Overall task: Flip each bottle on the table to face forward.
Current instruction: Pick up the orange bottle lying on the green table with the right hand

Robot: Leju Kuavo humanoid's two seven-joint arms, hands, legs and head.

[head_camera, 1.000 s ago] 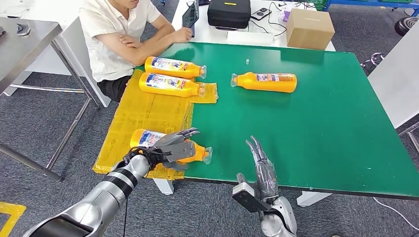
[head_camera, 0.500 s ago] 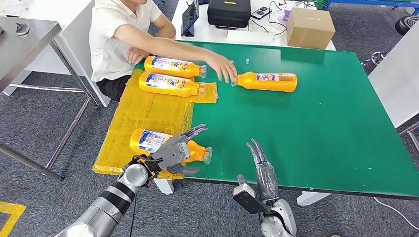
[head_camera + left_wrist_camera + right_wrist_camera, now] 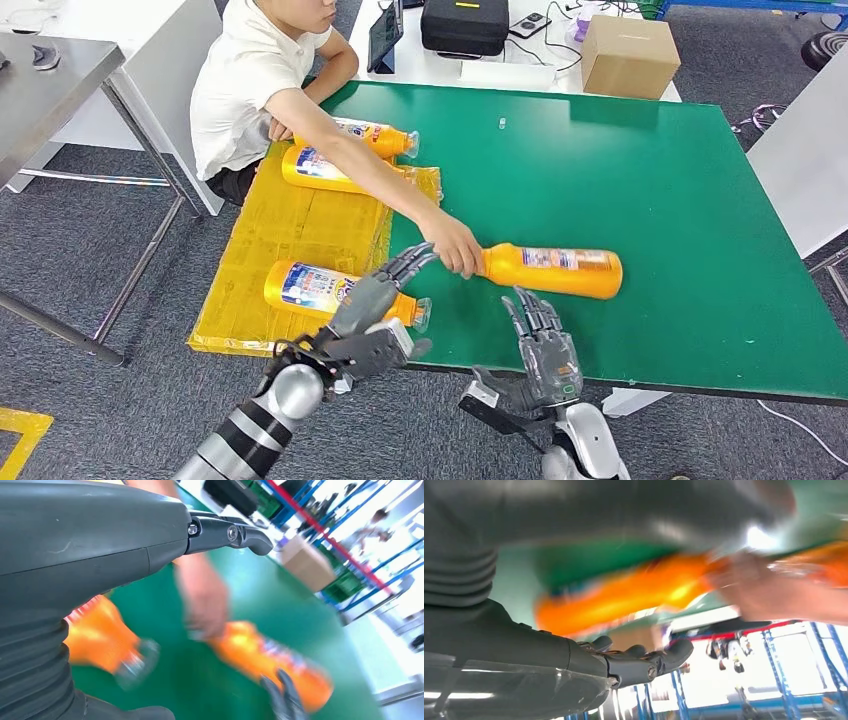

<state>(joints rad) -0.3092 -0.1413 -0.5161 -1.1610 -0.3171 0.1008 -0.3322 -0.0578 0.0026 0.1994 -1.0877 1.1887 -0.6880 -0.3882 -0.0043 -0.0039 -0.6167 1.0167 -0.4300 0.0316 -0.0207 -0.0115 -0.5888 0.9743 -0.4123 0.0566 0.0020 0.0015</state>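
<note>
Lying flat crosswise, the bottle [image 3: 555,271] points its neck toward the left hand [image 3: 375,320]; both it and the right hand [image 3: 545,350] spread, empty.

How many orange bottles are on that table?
4: two at the far left behind the person's arm, one by the robot's left hand, one in the person's grip.
</note>
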